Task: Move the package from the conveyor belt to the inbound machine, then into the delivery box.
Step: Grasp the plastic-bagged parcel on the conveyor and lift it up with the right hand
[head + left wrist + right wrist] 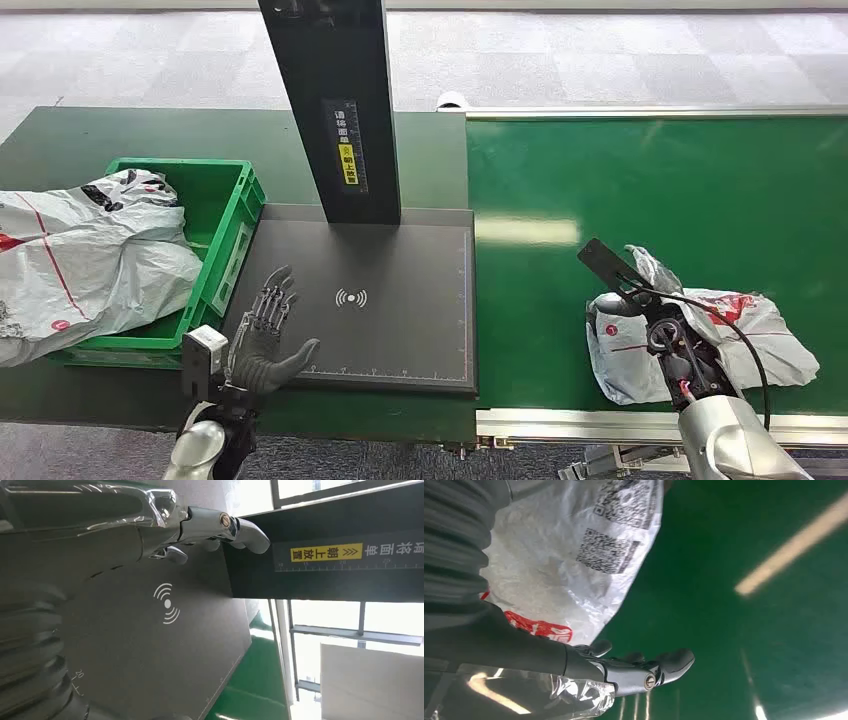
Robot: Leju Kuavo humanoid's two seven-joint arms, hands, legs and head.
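package (700,345): QR codes, red print | scanner post (335,110): yellow label

1. In the head view, the right hand (668,345) covers the middle of the package (760,340) at the lower right, so we cannot tell whether its fingers grip the bag.
2. The white bags (90,255) at the left are cut off by the frame's left edge.
3. The black post (335,100) runs out of the top edge.
4. Its yellow label (350,165) seems printed, but is too small for us to read.
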